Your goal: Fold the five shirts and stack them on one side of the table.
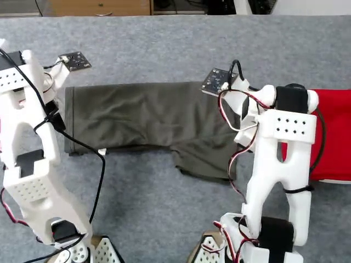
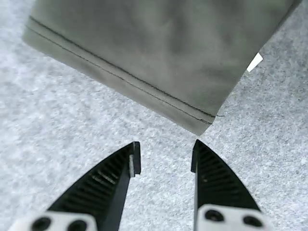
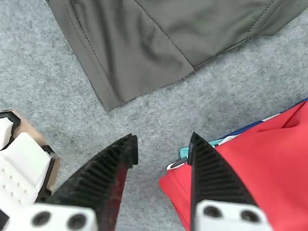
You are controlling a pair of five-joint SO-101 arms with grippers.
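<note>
The task looks only partly done: a red shirt [image 1: 332, 131] lies at the right edge of the counter [image 1: 164, 49], perhaps the start of the stack, though I cannot tell how many shirts sit under it. The green shirt [image 1: 153, 118] lies spread in a long band mid-counter, one sleeve jutting toward the arms, and seems to need more folding. The left gripper [image 2: 163, 156] hangs released and empty over bare counter just short of the green shirt's hemmed corner, while the right gripper [image 3: 161, 149], also released and empty, hovers between the jutting sleeve and the red shirt.
</note>
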